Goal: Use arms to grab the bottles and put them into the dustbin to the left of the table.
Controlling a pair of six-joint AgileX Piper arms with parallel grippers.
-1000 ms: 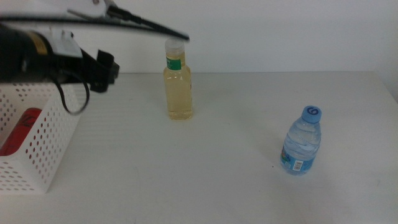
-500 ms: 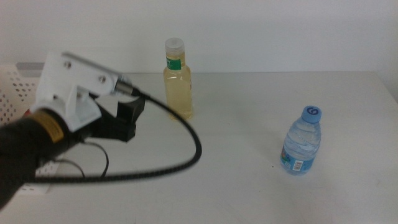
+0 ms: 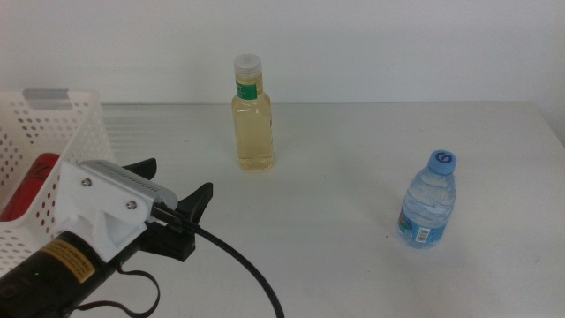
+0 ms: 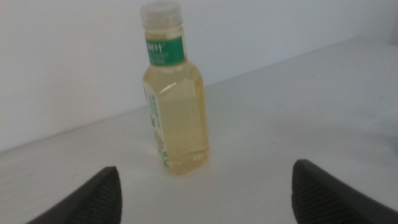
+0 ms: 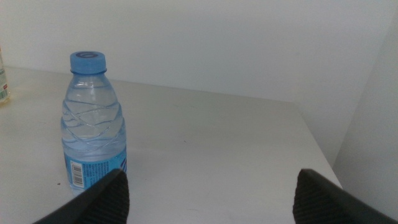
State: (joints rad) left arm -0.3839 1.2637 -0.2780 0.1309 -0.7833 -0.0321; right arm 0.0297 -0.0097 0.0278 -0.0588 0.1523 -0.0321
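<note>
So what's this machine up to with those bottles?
It is clearing drinks off the table into the white basket at the left, where a red can already lies. The left gripper, jaws open and empty, points toward the yellow-liquid bottle, which stands upright and untouched. The blue-capped water bottle also stands untouched at the right, in front of the right gripper, whose jaws are open.

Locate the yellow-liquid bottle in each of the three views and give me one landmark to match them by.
Middle view: the yellow-liquid bottle stands upright at the table's far side, beyond the open left gripper.
Left wrist view: it stands centred, ahead of the spread jaws.
Right wrist view: only a sliver of it shows at the picture's edge, past the blue-capped water bottle.
Shared landmark: the line where the white tabletop meets the wall.
</note>
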